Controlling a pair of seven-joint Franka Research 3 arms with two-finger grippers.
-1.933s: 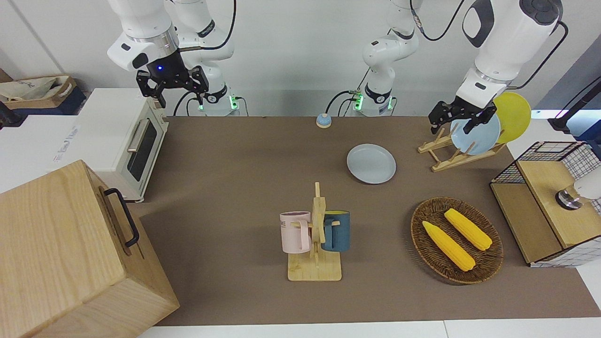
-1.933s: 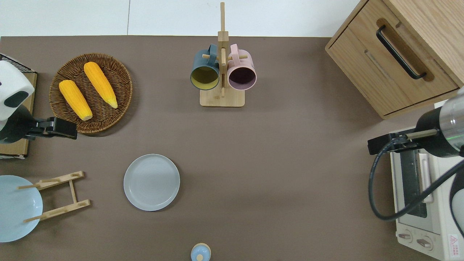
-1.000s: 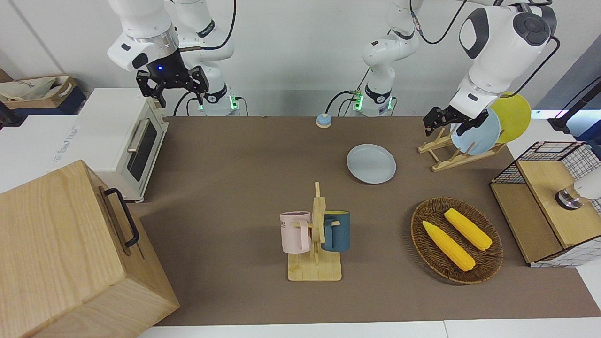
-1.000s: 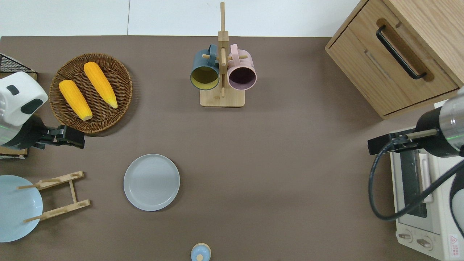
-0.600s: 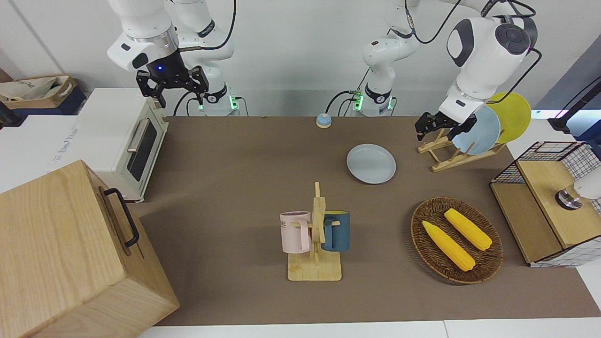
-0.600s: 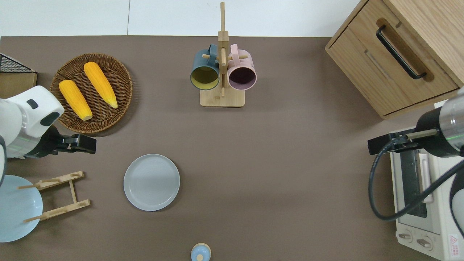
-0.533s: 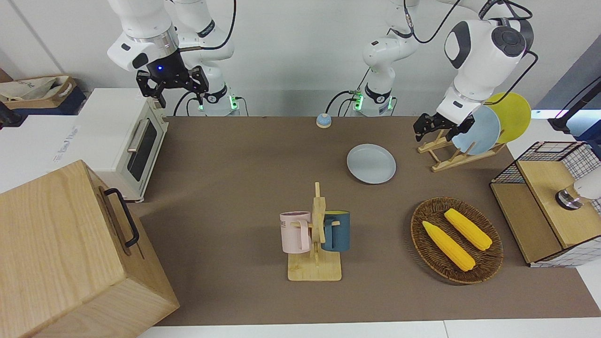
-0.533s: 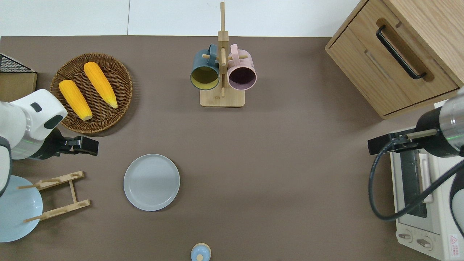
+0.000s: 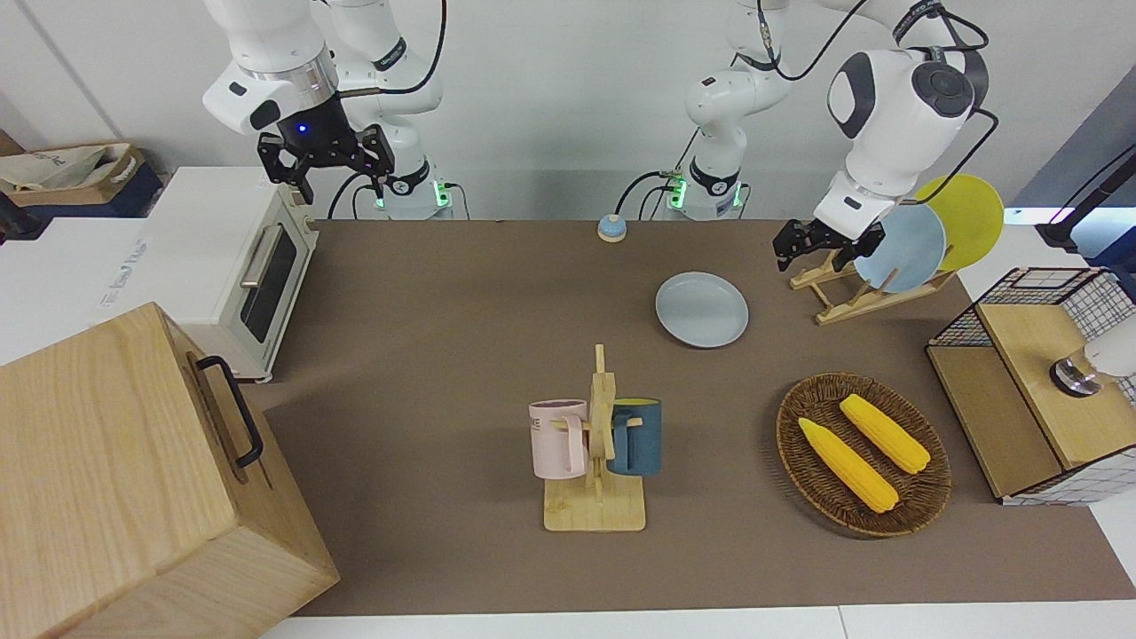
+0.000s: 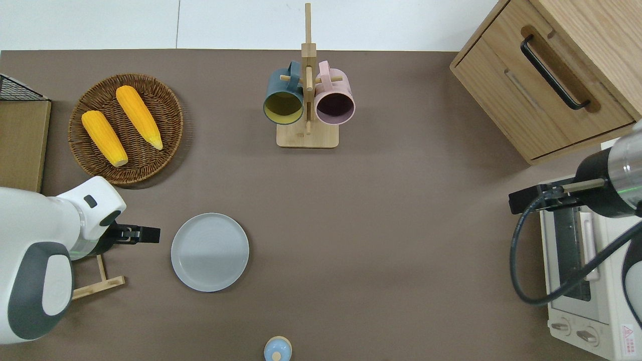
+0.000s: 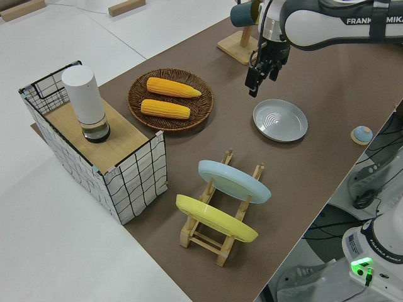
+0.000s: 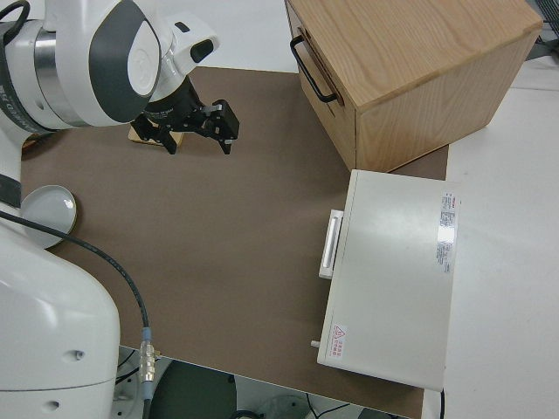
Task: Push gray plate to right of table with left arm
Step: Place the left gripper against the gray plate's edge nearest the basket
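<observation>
The gray plate (image 10: 209,252) lies flat on the brown table (image 10: 401,225), toward the left arm's end; it also shows in the front view (image 9: 702,309) and the left side view (image 11: 280,120). My left gripper (image 10: 136,234) hangs in the air just beside the plate's rim, over the strip of table between the plate and the wooden plate rack (image 10: 98,283). It does not touch the plate. It also shows in the front view (image 9: 812,248) and the left side view (image 11: 253,85). My right arm is parked, its gripper (image 12: 199,140) open and empty.
The rack holds a sky-blue plate (image 9: 905,248) and a yellow plate (image 9: 967,217). A wicker basket (image 10: 165,100) with two corn cobs, a mug stand (image 10: 307,135), a small blue bell (image 10: 277,348), a wooden cabinet (image 10: 551,75), a toaster oven (image 10: 587,281) and a wire crate (image 11: 135,182) stand around.
My left arm has swung from near the basket down toward the gray plate, and its gripper now sits beside the rim. The plate and the right arm have not moved.
</observation>
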